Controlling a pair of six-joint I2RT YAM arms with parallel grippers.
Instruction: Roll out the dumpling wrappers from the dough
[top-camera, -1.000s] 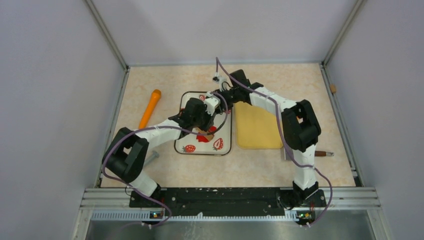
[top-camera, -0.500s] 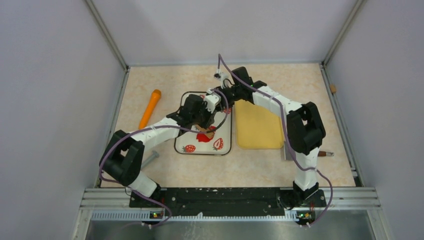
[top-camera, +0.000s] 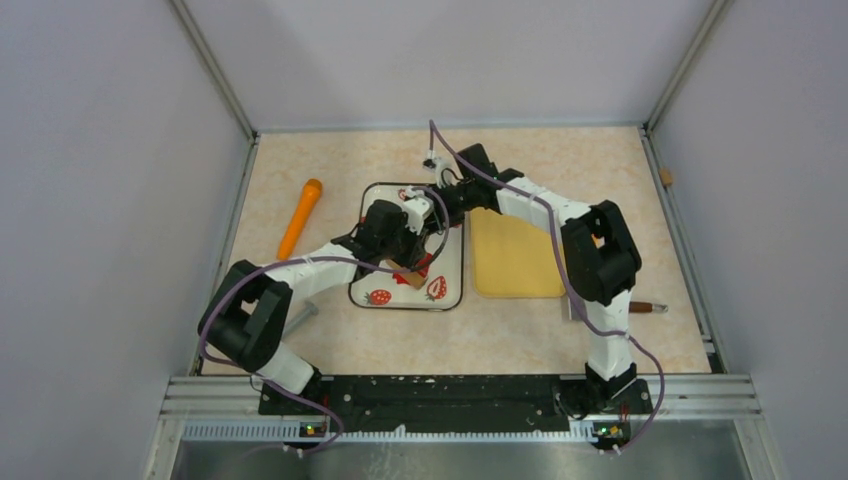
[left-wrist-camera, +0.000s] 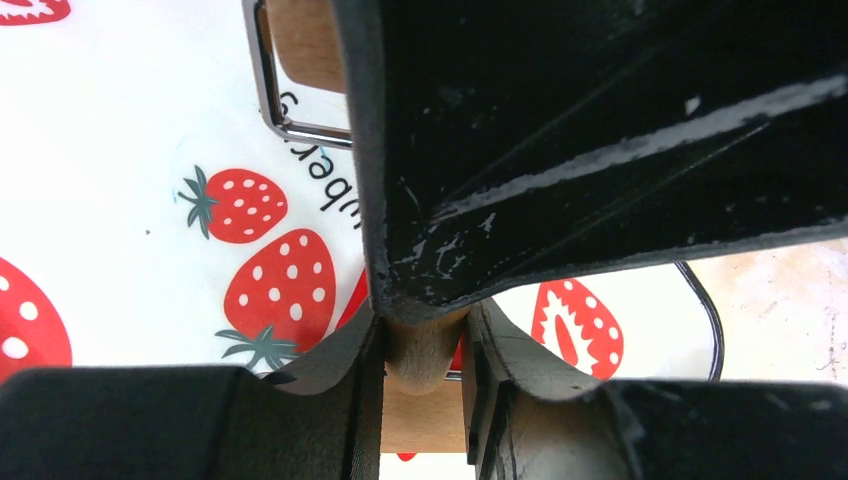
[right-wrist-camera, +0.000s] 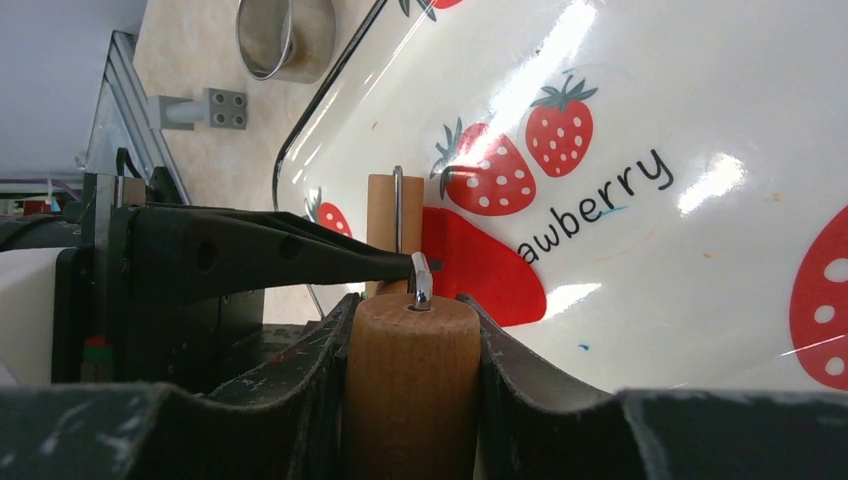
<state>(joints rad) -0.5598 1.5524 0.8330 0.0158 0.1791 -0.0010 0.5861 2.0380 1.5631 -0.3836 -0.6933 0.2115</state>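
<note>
Top external showed us both arms over the strawberry tray (top-camera: 455, 260) on the worktop (top-camera: 400, 340). Left wrist: the left tool (left-wrist-camera: 425, 345) pinched the roller (left-wrist-camera: 420, 420) by its handle. Right wrist: the right tool (right-wrist-camera: 410, 330) clamped its end, with the dough (right-wrist-camera: 485, 275) flattened beneath on the tray. We judged rolling underway; the next stroke needed steady downward pressure.

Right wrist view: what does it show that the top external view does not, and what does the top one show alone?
Only the right wrist view shows the grip up close: the right gripper shut on the wooden roller, the metal wire at its end, and the lettering printed on the tray. Only the top external view shows the orange tool, the yellow board and the brown-handled tool. Both show the tray with its strawberries and some red dough on it.
</note>
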